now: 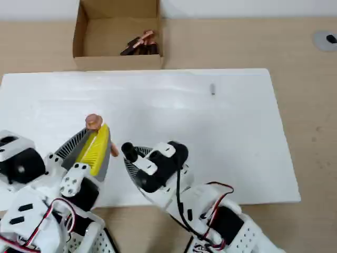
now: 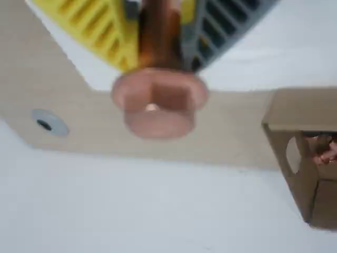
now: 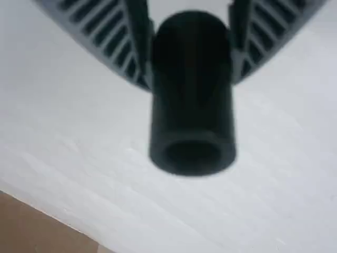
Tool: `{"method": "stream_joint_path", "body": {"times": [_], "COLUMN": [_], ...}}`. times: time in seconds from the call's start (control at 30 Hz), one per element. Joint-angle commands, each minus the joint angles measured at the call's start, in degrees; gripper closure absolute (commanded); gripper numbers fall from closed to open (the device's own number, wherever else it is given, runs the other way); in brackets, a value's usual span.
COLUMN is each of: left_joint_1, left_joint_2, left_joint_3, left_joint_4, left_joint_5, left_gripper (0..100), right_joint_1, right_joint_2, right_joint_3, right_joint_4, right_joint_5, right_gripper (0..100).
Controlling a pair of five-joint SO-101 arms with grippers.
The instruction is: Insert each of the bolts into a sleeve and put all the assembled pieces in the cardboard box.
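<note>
My left gripper (image 1: pixel 95 132) is shut on a copper bolt (image 1: pixel 94 122), its flanged head (image 2: pixel 159 103) pointing away from the wrist; the shank tip (image 1: pixel 114 150) sticks out on the other side. My right gripper (image 1: pixel 130 153) is shut on a black sleeve (image 1: pixel 128 149), whose open bore (image 3: pixel 192 153) faces outward between the grey fingers. The two grippers sit close together over the white mat (image 1: pixel 210 132), near its front edge. The cardboard box (image 1: pixel 117 62) stands at the back left with several assembled pieces (image 1: pixel 141 43) inside.
A small grey object (image 1: pixel 212 89) lies on the white mat toward the back right. A round grey grommet (image 1: pixel 325 39) is set in the wooden tabletop at the far right. The box wall with a round hole (image 2: pixel 292 153) shows in the left wrist view.
</note>
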Motion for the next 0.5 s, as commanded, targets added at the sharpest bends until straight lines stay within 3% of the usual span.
{"method": "stream_joint_path", "body": {"times": [0.0, 0.2, 0.47], "left_joint_1": [-0.6, -0.5, -0.5], "left_joint_2": [-0.3, -0.5, -0.3], "left_joint_3": [1.3, 6.9, 8.2], "left_joint_4": [-1.4, -10.2, -13.4], "left_joint_5": [0.3, -4.3, -4.8], "left_gripper": [99, 99, 99], "right_joint_1": [1.2, 1.2, 1.2], "right_joint_2": [-8.0, -7.6, -7.6], "right_joint_3": [-0.6, -0.6, -0.3], "right_joint_4": [-2.8, -6.9, -6.9], "right_joint_5": [-0.6, -0.3, -0.3], "right_gripper": [98.9, 98.9, 98.9]}}
